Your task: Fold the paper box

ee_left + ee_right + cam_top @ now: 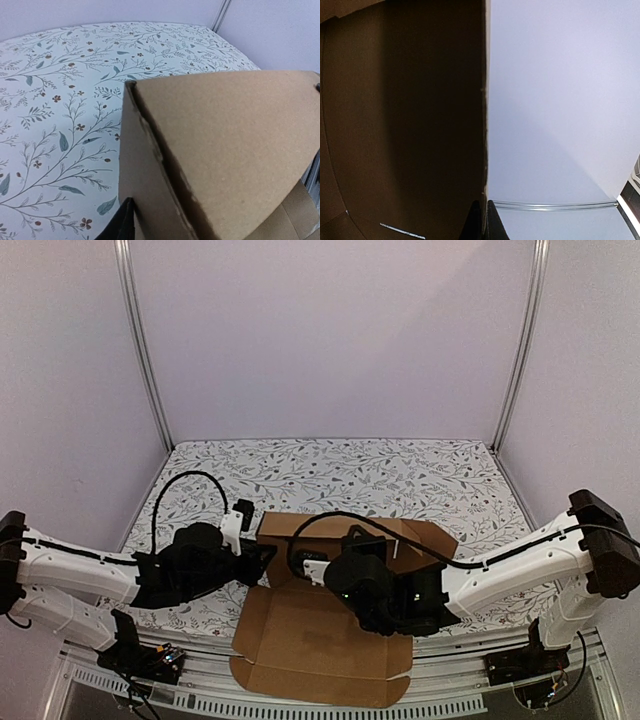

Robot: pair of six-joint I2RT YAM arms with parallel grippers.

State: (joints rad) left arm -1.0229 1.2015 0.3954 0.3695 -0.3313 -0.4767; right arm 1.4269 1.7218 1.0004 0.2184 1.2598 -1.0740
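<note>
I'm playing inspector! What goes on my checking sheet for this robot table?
Surface: table under a flowery cloth, lying flat.
Job's things: brown box, half folded; near panel flat, far side folded up.
Clutter: nothing seen.
End effectors: left end effector at the box's left wall, one finger beside it, grip unclear; right end effector shut on a box edge.
Cables: left cable loops above its arm; right cable runs along its arm, over the box.
Surroundings: plain pale walls, metal posts.
</note>
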